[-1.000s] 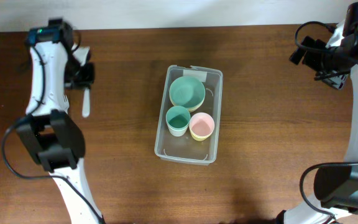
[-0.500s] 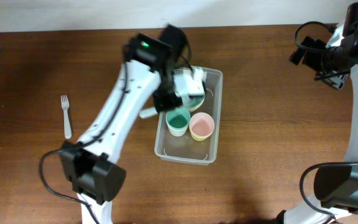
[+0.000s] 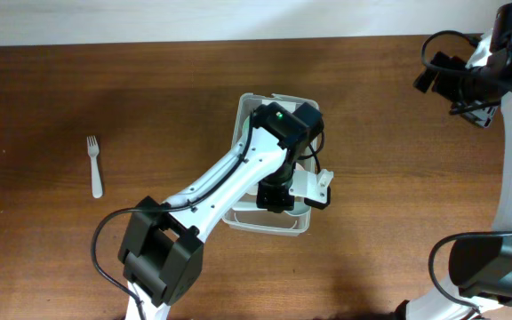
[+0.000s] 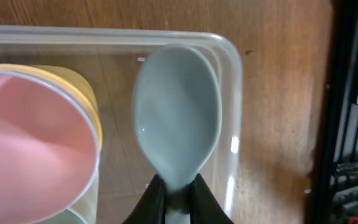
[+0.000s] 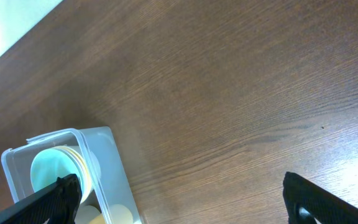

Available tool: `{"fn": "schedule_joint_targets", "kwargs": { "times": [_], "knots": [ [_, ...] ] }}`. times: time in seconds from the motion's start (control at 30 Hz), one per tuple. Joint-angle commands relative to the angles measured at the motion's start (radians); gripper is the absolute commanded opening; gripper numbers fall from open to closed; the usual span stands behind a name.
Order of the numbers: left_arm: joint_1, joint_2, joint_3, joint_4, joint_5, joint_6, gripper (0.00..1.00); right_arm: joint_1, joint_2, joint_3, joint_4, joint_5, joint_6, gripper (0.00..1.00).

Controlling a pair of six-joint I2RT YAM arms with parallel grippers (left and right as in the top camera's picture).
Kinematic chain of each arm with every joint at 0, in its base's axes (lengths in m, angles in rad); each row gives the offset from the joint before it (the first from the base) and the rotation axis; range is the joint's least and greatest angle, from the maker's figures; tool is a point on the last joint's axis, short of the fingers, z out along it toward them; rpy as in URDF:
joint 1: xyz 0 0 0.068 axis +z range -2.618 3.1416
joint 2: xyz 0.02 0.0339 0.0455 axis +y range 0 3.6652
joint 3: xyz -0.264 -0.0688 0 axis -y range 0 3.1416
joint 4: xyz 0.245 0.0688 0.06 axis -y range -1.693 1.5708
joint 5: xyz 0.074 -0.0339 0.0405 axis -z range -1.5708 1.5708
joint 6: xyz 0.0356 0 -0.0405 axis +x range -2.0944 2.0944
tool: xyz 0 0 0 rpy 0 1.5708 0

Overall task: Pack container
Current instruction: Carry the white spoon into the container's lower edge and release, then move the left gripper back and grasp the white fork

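Two arms were noted in the overhead view. The left arm was stretched over the container (image 3: 278, 98) at mid-frame on the wood-grain table (image 3: 149, 107), presumably to lower cutlery in. A pale fork (image 3: 95, 166) was seen at far left.

In the left wrist view, the left gripper (image 4: 174, 190) was clamped on a smooth grey-green spoon (image 4: 176, 127), held over the clear, round-cornered bin beside a glossy pink cup (image 4: 33, 137).

In the right wrist view, the right gripper (image 5: 180, 186) was spread and empty. The container was seen at lower left, well apart, so the arm was judged to be parked out of the way.
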Motion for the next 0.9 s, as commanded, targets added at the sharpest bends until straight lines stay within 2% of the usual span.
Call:
{"fn": "schedule_joint_targets", "kwargs": {
  "times": [0.0, 0.03, 0.07, 0.2, 0.27, 0.33, 0.37, 0.4, 0.43, 0.47, 0.6, 0.63, 0.7, 0.73, 0.8, 0.87],
  "knots": [
    [0.004, -0.002, -0.013, 0.017, -0.024, 0.019, 0.15, 0.003, 0.000, 0.006, 0.000, 0.002, -0.003, 0.98],
    [0.004, -0.004, -0.011, 0.011, -0.052, 0.014, 0.34, 0.003, 0.000, 0.006, 0.000, 0.002, -0.003, 0.99],
    [0.004, -0.006, -0.009, 0.005, -0.085, -0.011, 0.39, 0.003, 0.000, 0.006, 0.000, 0.002, -0.003, 0.99],
    [0.008, -0.029, 0.049, -0.037, -0.303, -0.152, 0.40, 0.003, 0.000, 0.006, 0.000, 0.002, -0.003, 0.99],
    [0.021, -0.054, 0.078, -0.060, -0.356, -0.186, 0.41, 0.003, 0.000, 0.006, 0.000, 0.002, -0.003, 0.99],
    [0.050, -0.094, 0.098, -0.066, -0.375, -0.214, 0.47, 0.003, 0.000, 0.006, 0.000, 0.002, -0.003, 0.99],
    [0.074, -0.120, 0.103, -0.063, -0.374, -0.233, 0.57, 0.003, 0.000, 0.006, 0.000, 0.002, -0.003, 0.99],
    [0.097, -0.140, 0.105, -0.055, -0.374, -0.253, 0.73, 0.003, 0.000, 0.006, 0.000, 0.002, -0.003, 0.99],
    [0.124, -0.159, 0.105, -0.043, -0.373, -0.279, 0.80, 0.003, 0.000, 0.006, 0.000, 0.002, -0.003, 0.99],
    [0.169, -0.185, 0.105, -0.016, -0.366, -0.329, 0.97, 0.003, 0.000, 0.006, 0.000, 0.002, -0.003, 0.99],
    [0.354, -0.227, 0.105, 0.085, -0.278, -0.501, 1.00, 0.003, 0.000, 0.006, 0.000, 0.002, -0.003, 0.99],
    [0.465, -0.228, 0.105, 0.119, -0.211, -0.614, 1.00, 0.003, 0.000, 0.006, 0.000, 0.002, -0.003, 0.99],
    [0.570, -0.217, 0.105, 0.135, -0.171, -0.710, 1.00, 0.003, 0.000, 0.006, 0.000, 0.002, -0.003, 0.99],
    [0.692, -0.193, 0.100, 0.156, -0.156, -0.835, 1.00, 0.003, 0.000, 0.006, 0.000, 0.002, -0.003, 0.99],
    [0.800, -0.151, 0.089, 0.173, -0.155, -0.941, 1.00, 0.003, 0.000, 0.006, 0.000, 0.002, -0.003, 0.99],
    [0.870, -0.100, 0.073, 0.175, -0.154, -0.948, 1.00, 0.003, 0.000, 0.006, 0.000, 0.002, -0.003, 0.99]
  ]
}}
